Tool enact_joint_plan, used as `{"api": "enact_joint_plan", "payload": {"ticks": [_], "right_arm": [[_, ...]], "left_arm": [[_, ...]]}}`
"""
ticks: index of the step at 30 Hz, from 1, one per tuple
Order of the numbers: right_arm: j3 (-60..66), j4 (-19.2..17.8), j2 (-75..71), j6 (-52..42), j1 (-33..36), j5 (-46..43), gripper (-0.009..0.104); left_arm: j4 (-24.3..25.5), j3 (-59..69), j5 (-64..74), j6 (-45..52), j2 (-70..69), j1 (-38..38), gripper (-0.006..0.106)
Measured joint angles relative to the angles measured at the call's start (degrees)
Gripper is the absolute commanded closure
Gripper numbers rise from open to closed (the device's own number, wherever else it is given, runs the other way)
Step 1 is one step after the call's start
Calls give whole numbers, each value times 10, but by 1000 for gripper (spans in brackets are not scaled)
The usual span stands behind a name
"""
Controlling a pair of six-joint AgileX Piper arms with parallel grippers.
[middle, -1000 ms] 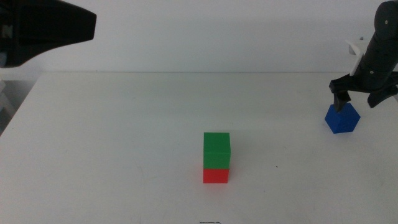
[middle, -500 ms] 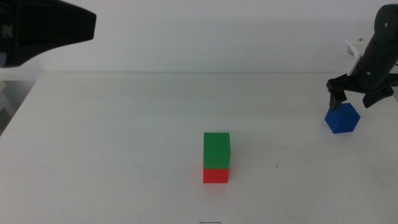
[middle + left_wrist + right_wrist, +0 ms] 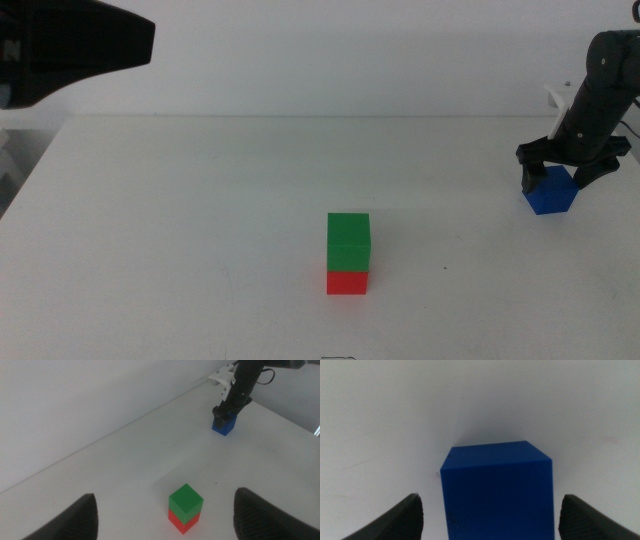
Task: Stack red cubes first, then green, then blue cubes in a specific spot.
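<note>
The small matte dark-blue cube [image 3: 550, 192] sits at the frame's right edge on the white tabletop [image 3: 200, 220], the right tool [image 3: 559, 172] spread apart astride it, well apart from the green cube [image 3: 348, 241] atop the red cube [image 3: 347, 283] at lower centre, while the left tool [image 3: 165, 515] hangs parted.

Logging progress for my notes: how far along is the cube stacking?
Done: the green cube sits on the red cube mid-table. In hand: the right gripper hangs open astride the blue cube, which sits on the table at far right, not gripped. Left: grasp it and set it on green. The left gripper waits open above.
</note>
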Motion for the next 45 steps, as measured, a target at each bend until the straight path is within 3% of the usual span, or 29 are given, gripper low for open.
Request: {"api": "enact_joint_plan", "payload": {"ticks": [4, 7, 9, 13, 20, 31, 36, 45], "right_arm": [[0, 0, 11, 0, 0, -3, 20], [0, 0, 18, 0, 0, -11, 32], [0, -1, 20, 0, 0, -16, 49], [0, -3, 23, 13, 0, -29, 97], [24, -19, -18, 66, 9, -32, 96], [244, -86, -252, 250, 90, -84, 96], [261, -114, -314, 315, 141, -33, 96], [244, -117, -330, 393, 259, 60, 96]], "left_arm": [[0, 0, 0, 0, 0, 0, 9], [0, 0, 0, 0, 0, 0, 9], [0, 0, 0, 0, 0, 0, 9], [0, 0, 0, 0, 0, 0, 9], [0, 0, 0, 0, 0, 0, 9], [0, 0, 0, 1, 0, 0, 9], [0, 0, 0, 1, 0, 0, 9], [0, 0, 0, 1, 0, 0, 9]]}}
